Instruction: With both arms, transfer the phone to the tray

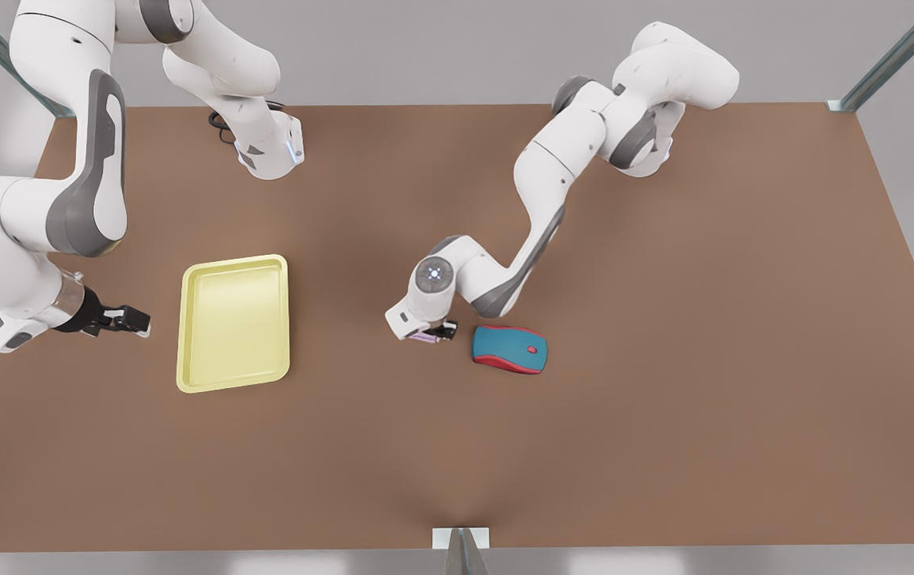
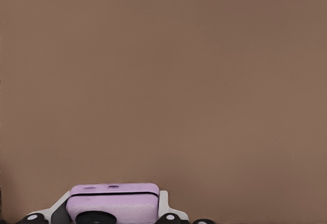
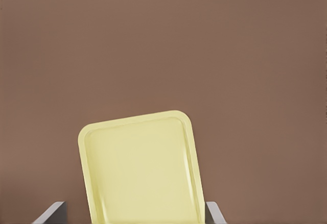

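- The brown table (image 1: 665,447) carries everything, and the tray serves as the landmark here.
- The arm at the front view's left (image 1: 49,216) bends low beside the tray and waits there; the right wrist view looks out over the tray, so this is the right arm.
- The arm at the front view's right (image 1: 537,200) reaches down well off the tray's other long side, toward the mouse; the left wrist view has the phone in it, so this is the left arm.
- The tray (image 1: 235,322), pale yellow with a raised rim, lies flat on the table with nothing in it.
- The mouse (image 1: 510,350), teal and red, lies farther from the tray than the phone, just beyond the left gripper.
- The right gripper (image 1: 141,320) sits just beside the tray's long edge, apart from it, fingers spread with nothing between them.
- The left gripper (image 1: 443,333) is pinching the phone, a finger (image 2: 166,205) pressed to each side.
- The phone (image 1: 425,339), a small lilac slab, is between the tray and the mouse, much nearer the mouse; whether it touches the table I cannot tell.
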